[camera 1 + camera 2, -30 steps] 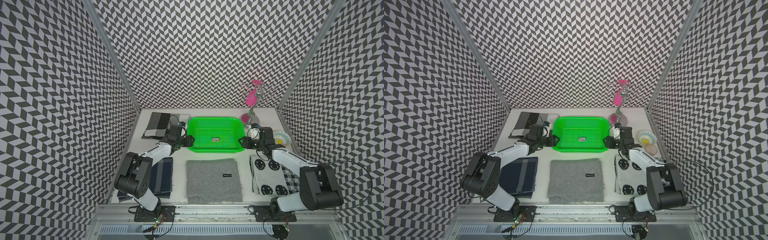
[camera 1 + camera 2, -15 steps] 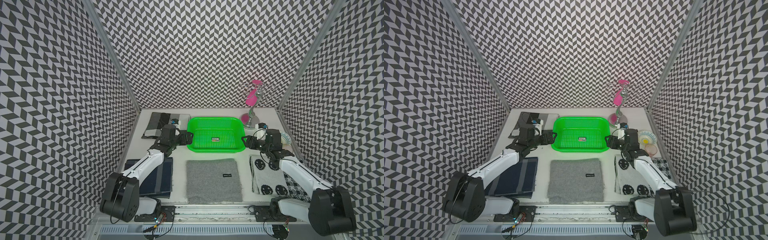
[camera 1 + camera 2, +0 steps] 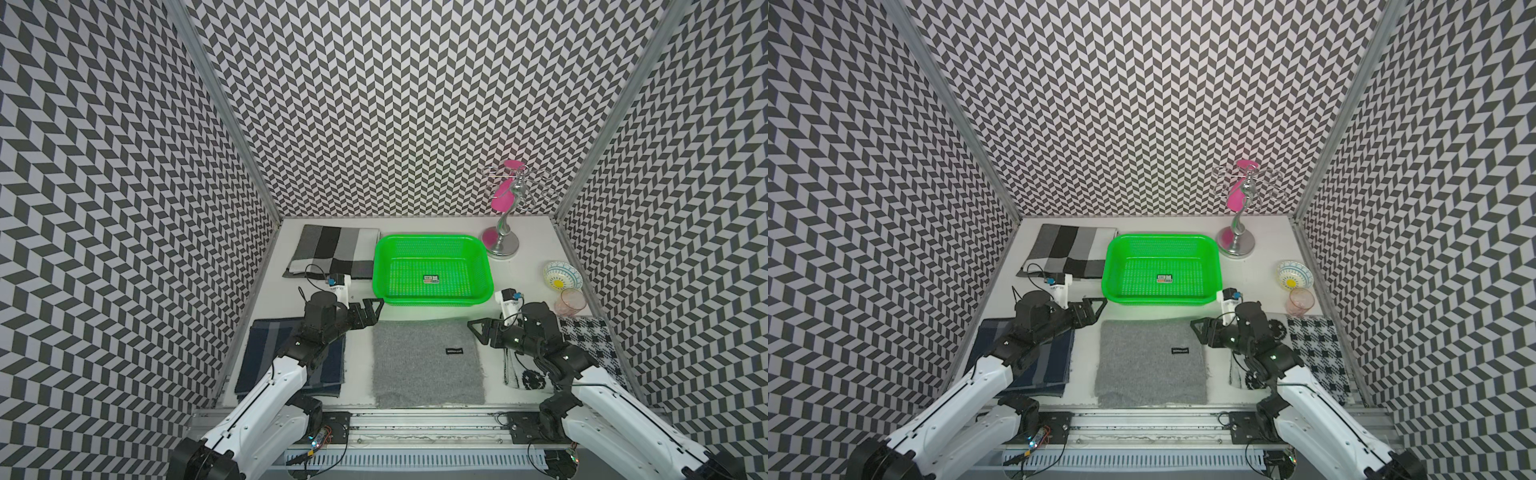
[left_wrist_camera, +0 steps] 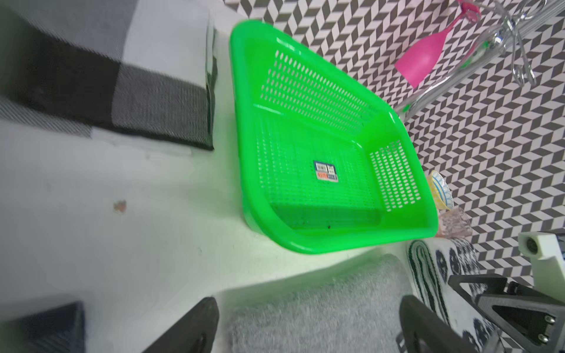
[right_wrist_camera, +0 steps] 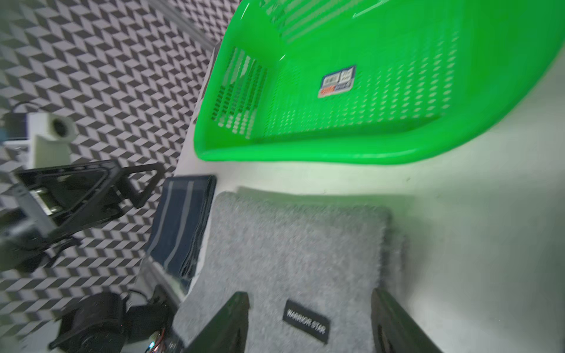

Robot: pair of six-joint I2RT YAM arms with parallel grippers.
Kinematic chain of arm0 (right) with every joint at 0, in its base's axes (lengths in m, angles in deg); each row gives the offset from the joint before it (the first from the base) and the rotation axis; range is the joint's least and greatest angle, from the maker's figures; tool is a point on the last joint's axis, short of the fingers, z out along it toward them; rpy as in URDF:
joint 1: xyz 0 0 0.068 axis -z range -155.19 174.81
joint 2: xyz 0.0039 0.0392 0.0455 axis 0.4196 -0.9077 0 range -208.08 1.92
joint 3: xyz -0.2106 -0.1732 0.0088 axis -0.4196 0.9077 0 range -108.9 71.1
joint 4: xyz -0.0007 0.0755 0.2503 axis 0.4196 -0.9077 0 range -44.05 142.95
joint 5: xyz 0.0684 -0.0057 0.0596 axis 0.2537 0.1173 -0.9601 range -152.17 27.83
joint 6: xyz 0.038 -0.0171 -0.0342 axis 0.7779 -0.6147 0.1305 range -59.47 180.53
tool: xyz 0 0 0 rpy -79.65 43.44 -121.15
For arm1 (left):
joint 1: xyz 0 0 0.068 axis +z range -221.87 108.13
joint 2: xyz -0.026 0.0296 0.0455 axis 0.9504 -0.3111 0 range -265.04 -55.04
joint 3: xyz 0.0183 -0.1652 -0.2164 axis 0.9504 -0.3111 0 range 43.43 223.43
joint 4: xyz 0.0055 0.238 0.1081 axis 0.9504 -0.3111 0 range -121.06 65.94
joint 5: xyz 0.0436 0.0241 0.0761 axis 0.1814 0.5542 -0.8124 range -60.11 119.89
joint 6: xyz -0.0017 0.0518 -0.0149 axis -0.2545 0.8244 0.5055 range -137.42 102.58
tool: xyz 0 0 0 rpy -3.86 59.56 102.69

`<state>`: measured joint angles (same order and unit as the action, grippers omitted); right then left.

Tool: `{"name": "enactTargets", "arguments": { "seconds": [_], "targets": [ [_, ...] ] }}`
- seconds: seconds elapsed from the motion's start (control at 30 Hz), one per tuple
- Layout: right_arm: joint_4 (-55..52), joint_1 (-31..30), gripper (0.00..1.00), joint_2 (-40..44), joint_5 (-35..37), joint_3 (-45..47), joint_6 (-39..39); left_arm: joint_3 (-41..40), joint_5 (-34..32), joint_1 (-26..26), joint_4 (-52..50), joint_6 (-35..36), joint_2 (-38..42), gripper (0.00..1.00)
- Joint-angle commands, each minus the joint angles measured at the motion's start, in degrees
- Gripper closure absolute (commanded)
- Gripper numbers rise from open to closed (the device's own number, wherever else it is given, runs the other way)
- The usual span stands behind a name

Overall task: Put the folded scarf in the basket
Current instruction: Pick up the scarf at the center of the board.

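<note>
**Top views.** In both top views the grey folded scarf (image 3: pixel 424 361) is lying flat on the desk (image 3: pixel 523 270), not yet lifted. The basket (image 3: pixel 432 239) is sitting empty at its 12 o'clock, near but apart. The left claw (image 3: pixel 372 309) is hovering at the scarf's 10 o'clock corner and the right claw (image 3: pixel 478 330) at its 2 o'clock corner. Both are released and carrying nothing. A navy cloth (image 3: pixel 266 357) is lying at the scarf's 9 o'clock and a patterned cloth (image 3: pixel 590 345) at its 3 o'clock, so side room is tight. A metal stand (image 3: pixel 500 245) is standing at the basket's 1 o'clock.

**Left wrist.** The left claw (image 4: pixel 308 324) is showing wide-spread fingers (image 4: pixel 198 324) over the scarf's (image 4: pixel 321 305) far edge. The basket's near rim (image 4: pixel 305 244) is lying just beyond.

**Right wrist.** The right claw (image 5: pixel 308 324) is gaping above the scarf's label (image 5: pixel 305 321), with the basket rim (image 5: pixel 305 156) ahead.

**Judgement.** The step in hand appears to be the approach for a pickup by the two side edges. Each claw should be pinching all the layers at its side edge, so the fold is not opening. The lift should be clearing the near rim before travelling toward 12 o'clock. The neighbouring cloths should be left untouched.
</note>
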<state>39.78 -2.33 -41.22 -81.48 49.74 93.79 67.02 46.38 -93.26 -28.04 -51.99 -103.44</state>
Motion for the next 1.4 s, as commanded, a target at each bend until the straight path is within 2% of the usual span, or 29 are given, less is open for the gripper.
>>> {"name": "enactTargets", "arguments": {
  "seconds": [0.0, 0.17, 0.33, 0.6, 0.8, 0.9, 1.07, 1.17, 1.3, 1.37],
  "targets": [
    [1.92, -3.12, 0.34, 0.63, 4.62, 2.2, 5.28, -3.77, 0.76, -2.37, 1.27, -4.4, 2.78, 0.05],
    [5.69, -3.45, 0.33, -1.57, 6.37, 6.97, 5.43, -8.76, -0.42, -4.88, 2.4, -6.05, 4.3, 0.05],
    [9.02, -3.46, 0.33, -7.87, 7.63, 8.18, 4.2, -11.2, -2.0, -8.07, 4.66, -7.14, 2.81, 0.06],
    [14.31, -3.49, 0.33, -12.41, 1.45, 12.21, 2.84, -14.36, -0.08, -9.87, 6.83, -6.99, -0.77, 0.08],
    [13.5, -3.56, 0.35, -14.07, -2.92, 12.86, 1.43, -14.81, -6.03, -13.28, 2.1, -7.46, 2.07, 0.08],
    [14.37, -4.08, 0.37, -15.59, -3.75, 13.19, 1.36, -14.98, -5.78, -14.32, 2.52, -7.94, -1.19, 0.08],
    [14.78, -5.14, 0.4, -16.19, -3.57, 12.97, 1.35, -16.9, -4.76, -17.02, 9.04, -10.28, -5.72, 0.09],
    [18.56, -6.1, 0.43, -16.6, -5.03, 14.31, 2.67, -16.6, -4.79, -18.65, 11.5, -11.14, -7.34, 0.12],
    [18.6, -8.34, 0.43, -18.01, -2.65, 13.52, 3.04, -15.57, -4.93, -20.33, 12.66, -10.73, -11.21, 0.16],
    [19.6, -8.89, 0.43, -18.28, -2.26, 13.95, 3.72, -16.57, -4.21, -20.92, 15.78, -11.44, -12.98, 0.24]
  ]
}}
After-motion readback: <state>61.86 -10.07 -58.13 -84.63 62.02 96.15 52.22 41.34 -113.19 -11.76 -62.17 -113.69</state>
